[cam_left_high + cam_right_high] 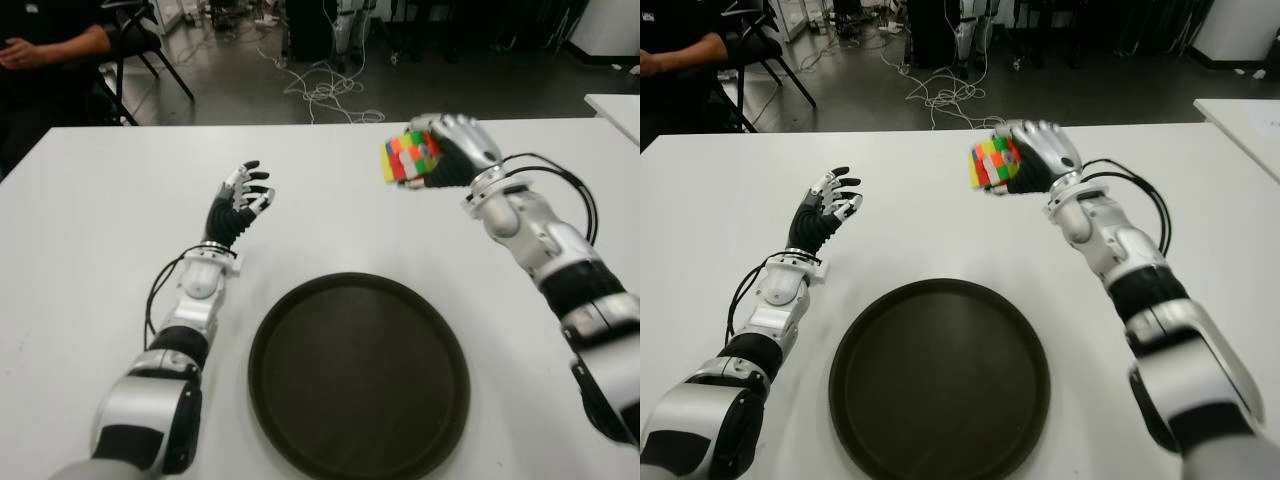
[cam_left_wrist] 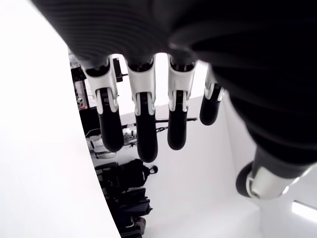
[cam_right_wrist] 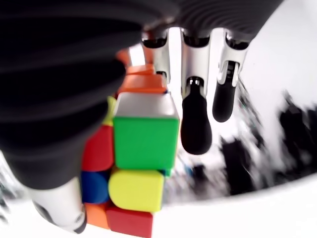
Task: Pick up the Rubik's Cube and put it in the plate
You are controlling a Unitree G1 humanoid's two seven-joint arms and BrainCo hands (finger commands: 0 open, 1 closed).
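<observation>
My right hand (image 1: pixel 440 150) is shut on the Rubik's Cube (image 1: pixel 410 157), holding it in the air above the white table, beyond the far right rim of the plate. The cube's mixed green, yellow, red and orange faces (image 3: pixel 143 148) fill the right wrist view between the curled fingers (image 3: pixel 195 124). The dark round plate (image 1: pixel 300 400) lies near the table's front edge, with nothing in it. My left hand (image 1: pixel 243 195) shows to the left of the plate, fingers (image 2: pixel 143 129) spread and holding nothing.
The white table (image 1: pixel 90 220) stretches wide on both sides. Beyond its far edge are a dark floor with loose cables (image 1: pixel 325 90), a chair, and a seated person's arm (image 1: pixel 40 45) at the far left. A second table's corner (image 1: pixel 615 105) shows at the right.
</observation>
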